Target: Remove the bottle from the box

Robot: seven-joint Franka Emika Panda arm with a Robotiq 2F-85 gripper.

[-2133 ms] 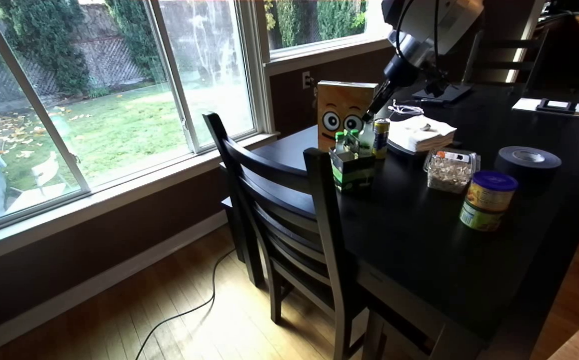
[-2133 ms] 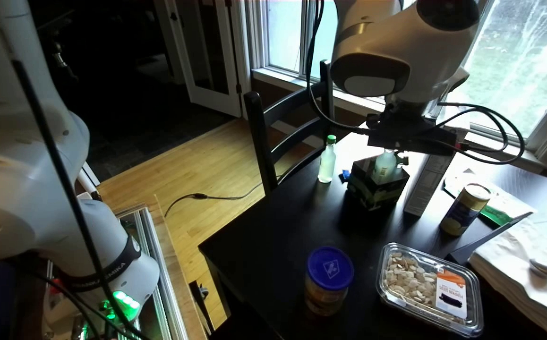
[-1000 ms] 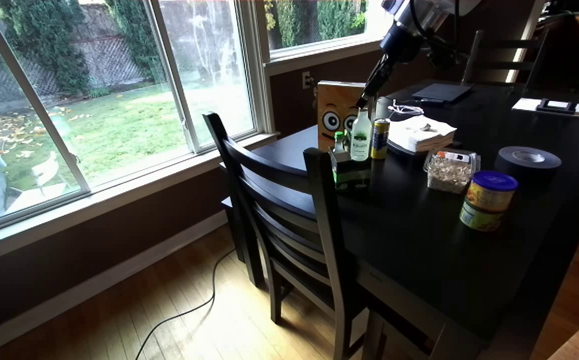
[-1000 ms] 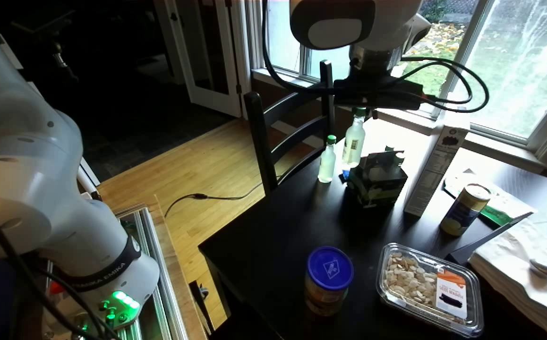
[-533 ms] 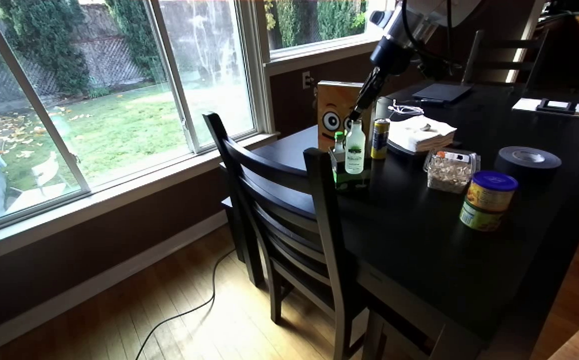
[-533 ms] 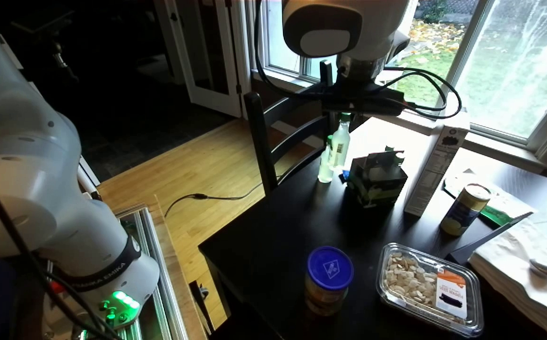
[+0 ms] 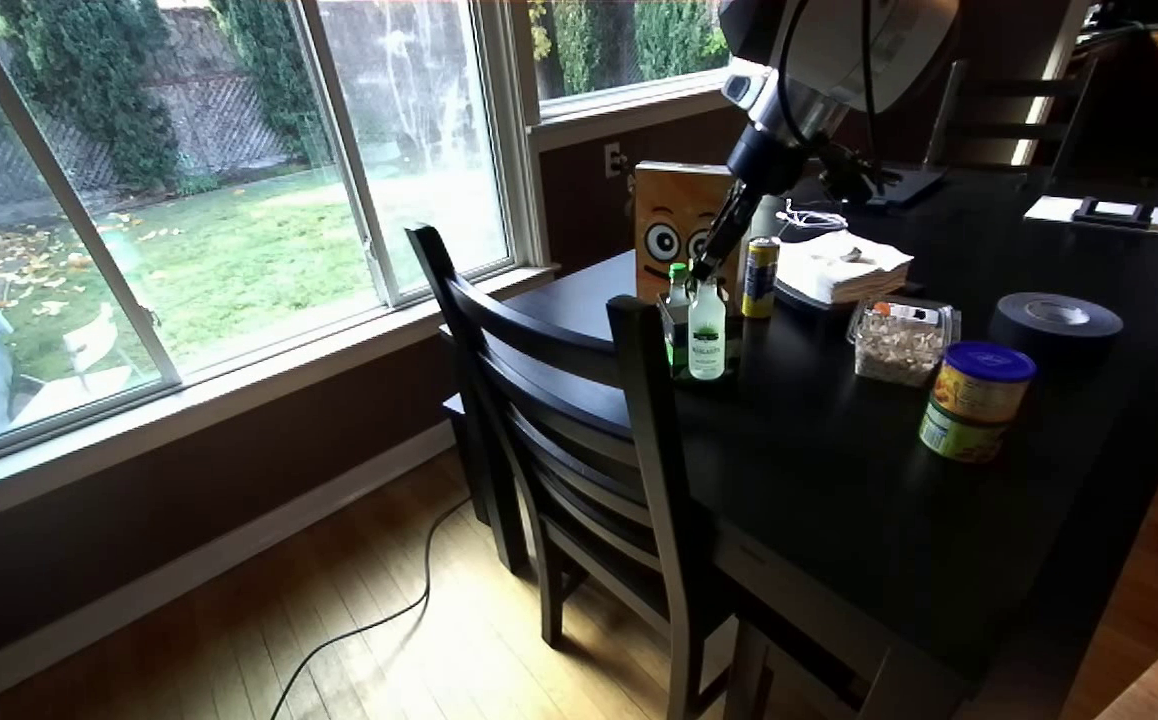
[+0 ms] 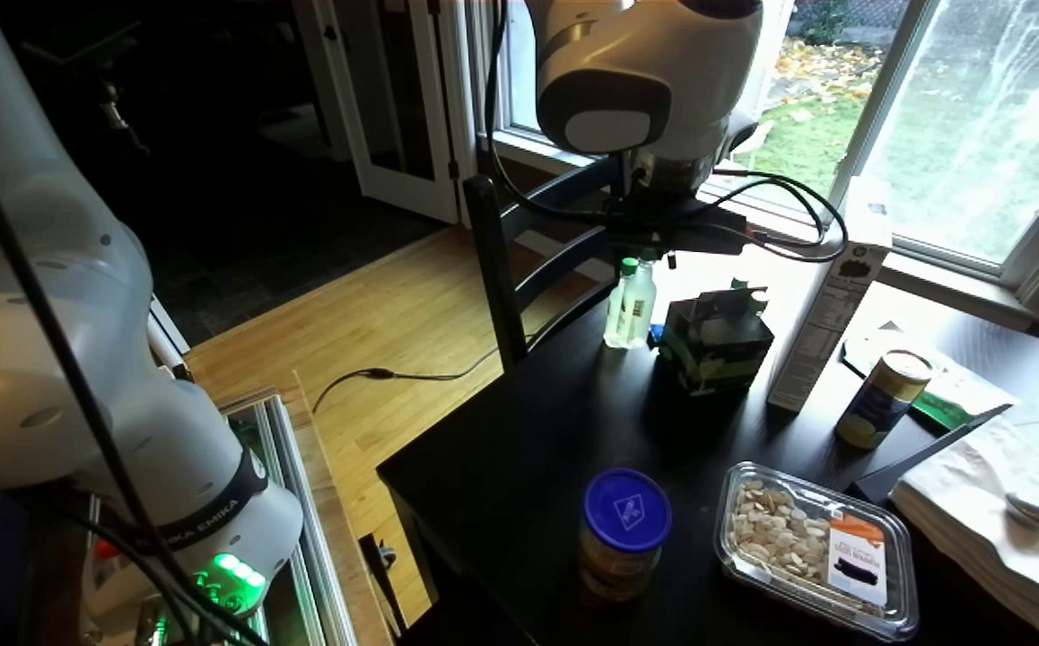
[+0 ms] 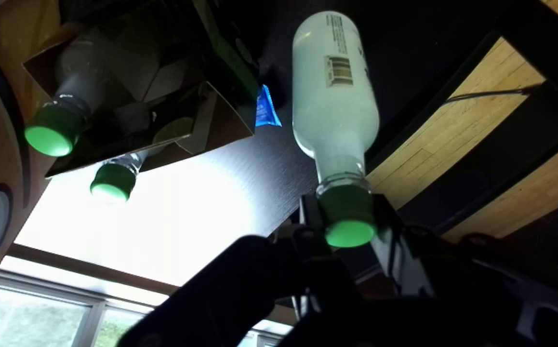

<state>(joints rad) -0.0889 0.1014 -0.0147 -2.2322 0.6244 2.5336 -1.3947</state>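
I'm working over a black wooden table [image 7: 839,480], with my white jointed robot arm [image 8: 690,81] reaching above it in both exterior views. A black slat-backed wooden chair [image 7: 651,430] stands at the table's edge. On the table I have an upright tan cardboard box [image 7: 682,210] with 2 round white eye-like circles, and just beside it an open-topped black-and-green cardboard carton [image 8: 715,348] with inner dividers. My black 2-finger gripper [image 9: 345,207] slants down, its fingers pinching the dark-green cap of a slim translucent pale-green bottle [image 9: 337,120]. That bottle is roughly upright and fully out of the carton, near it on the chair's side; from here I can't quite judge whether its base touches the table. In an exterior view it overlaps a standing green-capped bottle [image 8: 615,316] near the table's edge. My wrist view shows 2 more green-capped bottles [image 9: 69,103] in the carton, its dark walls hiding parts of them. Smallest of all, a bright blue packet [image 9: 266,110] lies on the table in the gap between the carton and my pinched bottle.
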